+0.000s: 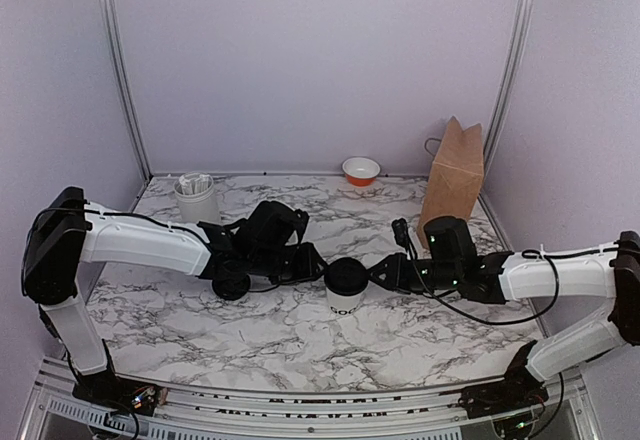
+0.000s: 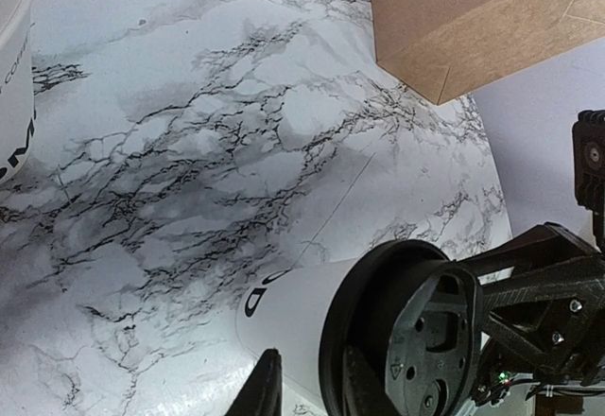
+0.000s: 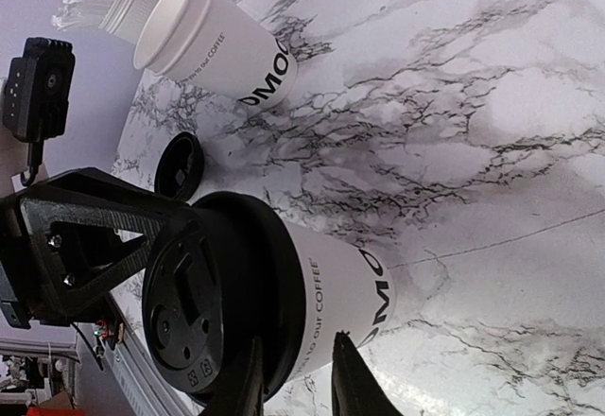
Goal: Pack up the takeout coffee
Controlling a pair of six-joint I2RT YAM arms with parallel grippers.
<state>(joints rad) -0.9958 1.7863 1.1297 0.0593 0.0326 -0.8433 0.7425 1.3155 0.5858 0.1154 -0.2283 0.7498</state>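
Note:
The takeout coffee (image 1: 346, 300) stands upright mid-table, a white paper cup with dark lettering and a black lid (image 1: 345, 275) on top. My left gripper (image 1: 322, 268) reaches it from the left and my right gripper (image 1: 378, 273) from the right. In the left wrist view one finger lies along the cup (image 2: 293, 307) wall and the other over the lid (image 2: 416, 331), with the left gripper (image 2: 310, 355) closed over the rim. In the right wrist view the right gripper (image 3: 299, 338) likewise spans the lid (image 3: 203, 303) edge and the cup (image 3: 354, 284) wall.
A loose black lid (image 1: 232, 286) lies left of the cup. Another white cup (image 3: 222, 47) stands farther back, mostly hidden by my left arm from above. A white holder (image 1: 197, 200) sits back left, an orange bowl (image 1: 361, 170) at the rear, a brown paper bag (image 1: 452, 175) back right.

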